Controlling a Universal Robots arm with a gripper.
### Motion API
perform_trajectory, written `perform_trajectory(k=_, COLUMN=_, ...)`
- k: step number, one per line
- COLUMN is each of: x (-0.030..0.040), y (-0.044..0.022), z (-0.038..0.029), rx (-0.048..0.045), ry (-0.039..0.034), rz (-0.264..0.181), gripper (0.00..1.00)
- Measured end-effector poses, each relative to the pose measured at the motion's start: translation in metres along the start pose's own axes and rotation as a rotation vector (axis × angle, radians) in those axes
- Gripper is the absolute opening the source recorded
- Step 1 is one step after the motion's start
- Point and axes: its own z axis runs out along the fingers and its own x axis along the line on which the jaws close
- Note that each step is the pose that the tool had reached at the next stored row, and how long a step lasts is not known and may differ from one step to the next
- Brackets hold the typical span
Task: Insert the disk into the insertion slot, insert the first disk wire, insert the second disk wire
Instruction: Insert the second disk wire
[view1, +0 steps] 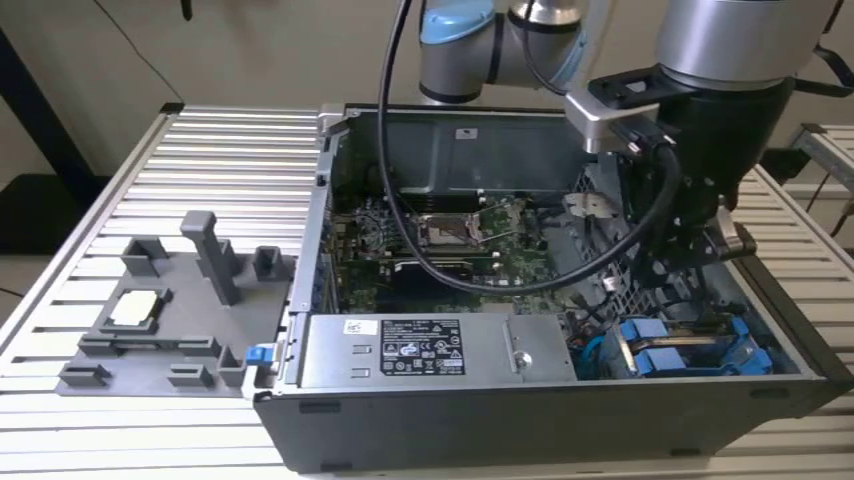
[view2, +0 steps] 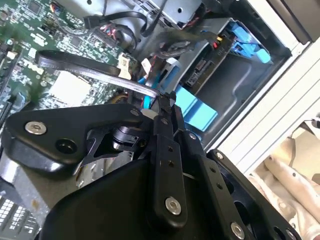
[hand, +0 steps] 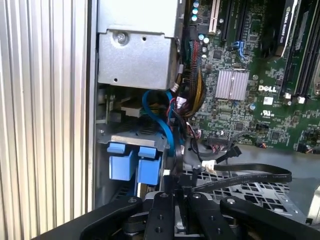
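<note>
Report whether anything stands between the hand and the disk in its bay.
The disk, in its blue frame, sits close beside the hand. A blue wire loops down between them along the frame's edge. A flat black cable runs into the hand's fingers, which are closed on it.

The case (view1: 534, 420) is matt dark grey metal; the table (view1: 227, 160) is ribbed pale aluminium. The disk (view1: 687, 350) frame is glossy blue plastic, the gripper (view2: 167, 107) matt black.
</note>
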Motion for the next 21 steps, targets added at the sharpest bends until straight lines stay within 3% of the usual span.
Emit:
perform_trajectory(k=12, x=0.0318, y=-0.0195, z=0.0063, rx=-0.0263, ry=-0.0028, rz=-0.003, gripper=0.16)
perform_trajectory(k=18, x=0.0339, y=-0.0209, z=0.0067, rx=-0.0287, ry=-0.0045, rz=-0.002, gripper=0.16)
perform_trajectory(k=19, x=0.0339, y=-0.0209, z=0.0070, rx=-0.0281, ry=-0.0115, rz=-0.001, gripper=0.16)
perform_trajectory(k=21, x=0.0339, y=-0.0209, z=0.0073, rx=-0.0260, ry=-0.0350, rz=0.006, gripper=0.16)
